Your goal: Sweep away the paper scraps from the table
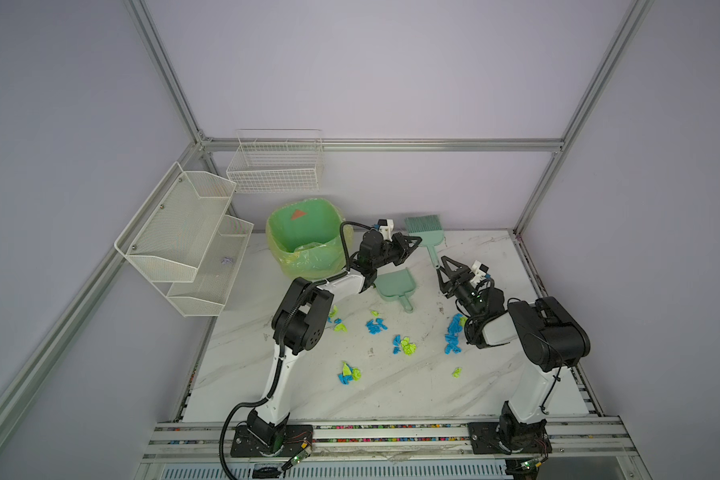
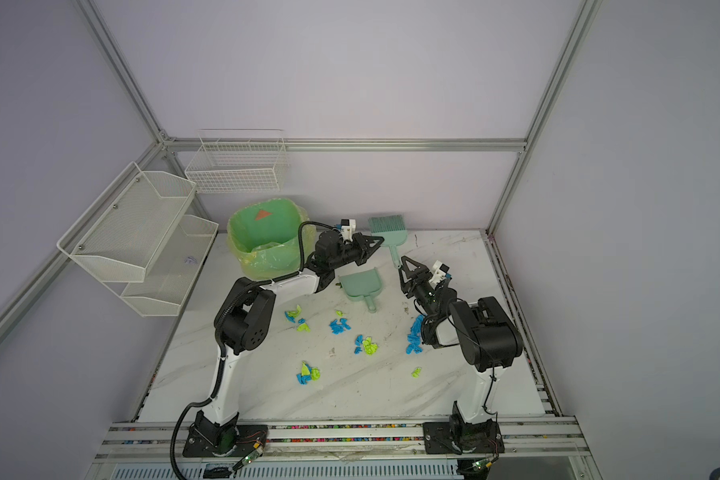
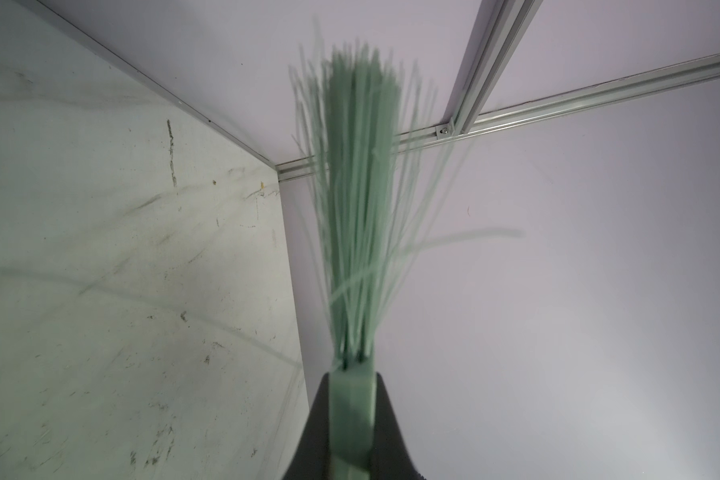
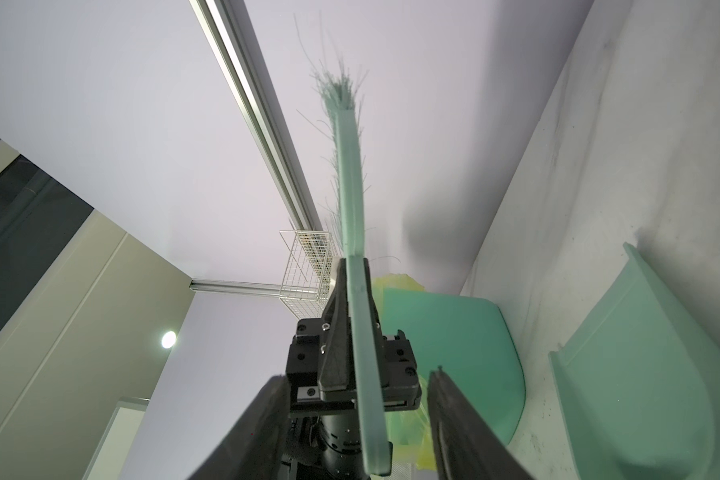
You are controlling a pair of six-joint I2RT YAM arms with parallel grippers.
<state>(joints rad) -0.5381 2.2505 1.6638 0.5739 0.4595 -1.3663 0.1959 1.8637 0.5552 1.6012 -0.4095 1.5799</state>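
Scuffed white marble table (image 1: 391,395), scattered paper scraps (image 1: 405,345), green dustpan (image 1: 393,284), lined bin (image 1: 304,245)

Both top views: high above table (image 1: 391,395) front edge, facing down toward back corners; share whole scene. Wrist views: very close, looking along brush (image 3: 358,208), shared by both.

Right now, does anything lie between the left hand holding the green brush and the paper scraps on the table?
Yes. The mint-green plastic dustpan lies on the white marble-patterned table, between the left hand gripping the mint-green bristle brush and the blue and yellow-green paper scraps nearer the robot. Nothing else visible.
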